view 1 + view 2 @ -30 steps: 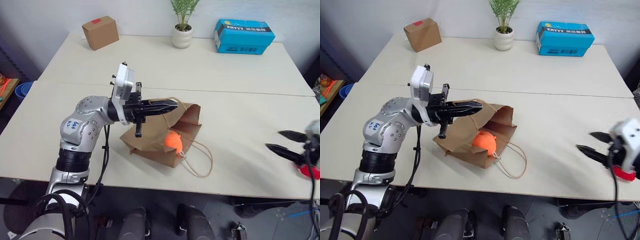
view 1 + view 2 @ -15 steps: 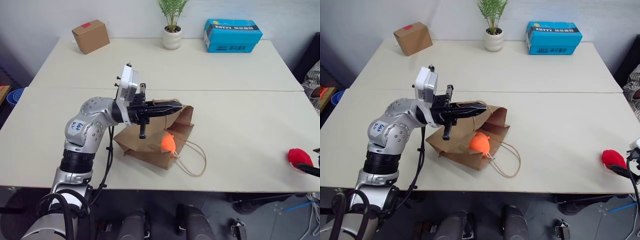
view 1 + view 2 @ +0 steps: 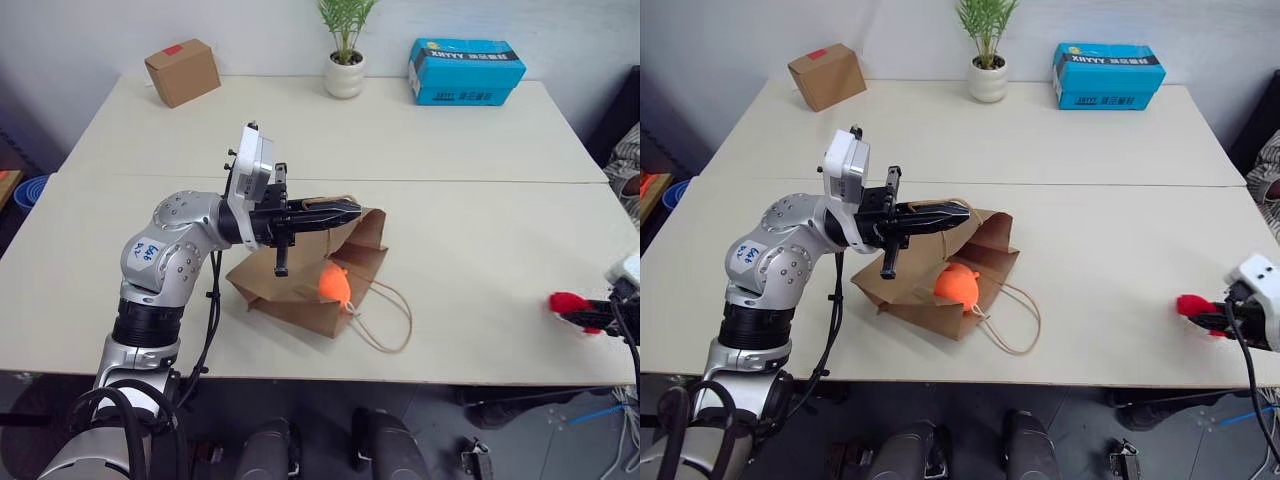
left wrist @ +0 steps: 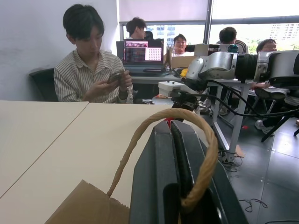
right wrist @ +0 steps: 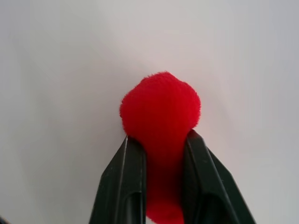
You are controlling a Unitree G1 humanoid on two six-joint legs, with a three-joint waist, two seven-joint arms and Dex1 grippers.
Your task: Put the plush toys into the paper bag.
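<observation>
Tabletop: red plush toy (image 5: 161, 109) squeezed btwn right gripper (image 5: 163, 154) fingers (image 5: 126, 182).

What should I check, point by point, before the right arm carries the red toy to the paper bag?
1. Right tool pinches red plush toy: ok.
2. Left tool shut on the bag's cord handle: ok.
3. Paper bag mouth open wide enough: cannot tell.
4. Orange plush toy lies at the bag mouth, may block entry: not ok.
5. Table between red toy and bag free: ok.
</observation>
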